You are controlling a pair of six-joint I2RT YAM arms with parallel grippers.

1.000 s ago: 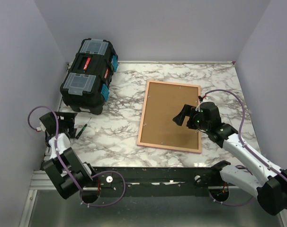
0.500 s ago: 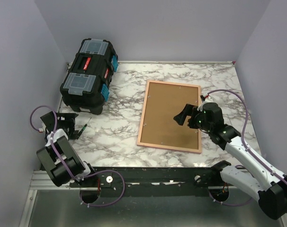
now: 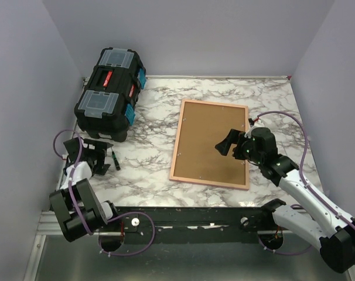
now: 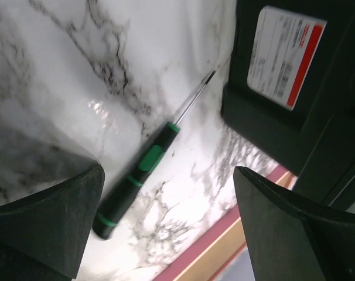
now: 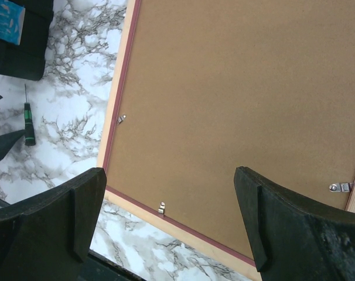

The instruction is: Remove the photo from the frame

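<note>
One frame [image 3: 210, 143] lies back side up on the table [image 3: 160, 170], so its photo is hidden. One toolbox [image 3: 110, 93] is closed, contents unseen. One screwdriver [image 4: 133, 184] lies between the wide, empty jaws of the left gripper [image 4: 167, 175]. The right gripper [image 5: 170, 175] hangs over the frame, spread wide and empty.

left hand [image 4: 167, 175] low, jaws wide, right hand [image 5: 170, 172] forward, jaws wide

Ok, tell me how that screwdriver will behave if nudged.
The screwdriver has a round handle lying flat on the glossy table, so it will probably roll or skid. It looks slim, so likely light. Long and narrow, it may pivot if pushed at one end.
</note>
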